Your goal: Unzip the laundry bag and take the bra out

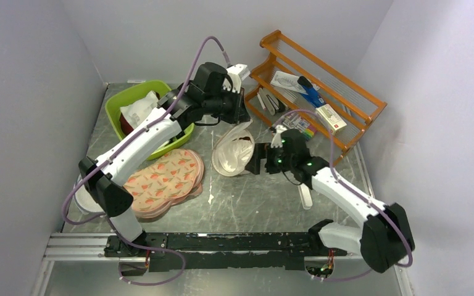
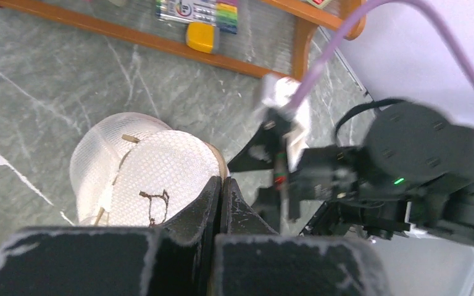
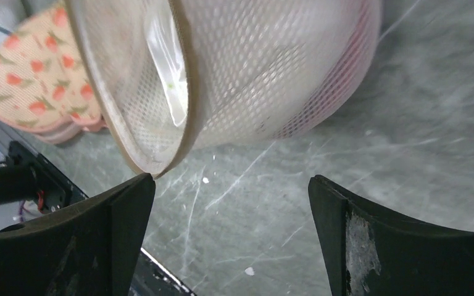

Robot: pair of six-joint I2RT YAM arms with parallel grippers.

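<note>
Grey scuffed bench: laundry bag mid-bench. R pincer spread wide, empty, just right of bag, nearer its low rim. L pincer pressed together at bag's far rim, hold unclear. Bra unseen, prob. inside.

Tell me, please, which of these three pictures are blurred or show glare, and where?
Top external: sharp and evenly lit, with only soft shadows. Left wrist: the laundry bag is fairly clear, but the right arm beside it is smeared by blur. Right wrist: the bag is very close and looks soft, with a white tag-like strip inside its rim.
</note>
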